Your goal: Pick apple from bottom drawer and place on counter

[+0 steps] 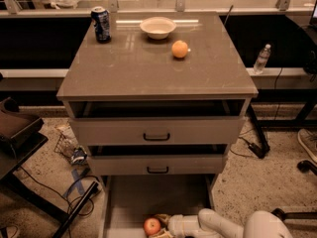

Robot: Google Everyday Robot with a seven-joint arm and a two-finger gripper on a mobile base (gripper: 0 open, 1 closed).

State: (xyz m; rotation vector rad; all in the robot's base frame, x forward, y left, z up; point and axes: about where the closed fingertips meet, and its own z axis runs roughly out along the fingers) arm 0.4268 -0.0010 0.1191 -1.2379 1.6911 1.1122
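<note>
The red apple [151,226] lies on the pale floor of the open bottom drawer [129,202], near its front edge at the bottom of the camera view. My gripper [161,224] reaches in from the right on a white arm and sits right against the apple's right side. The grey-brown counter [143,66] tops the cabinet above.
On the counter stand a blue can [101,24], a white bowl [157,27] and an orange fruit [180,49]. The two upper drawers [156,131] stand slightly open. Cables and litter [74,155] lie on the floor at left; a water bottle [261,58] stands at right.
</note>
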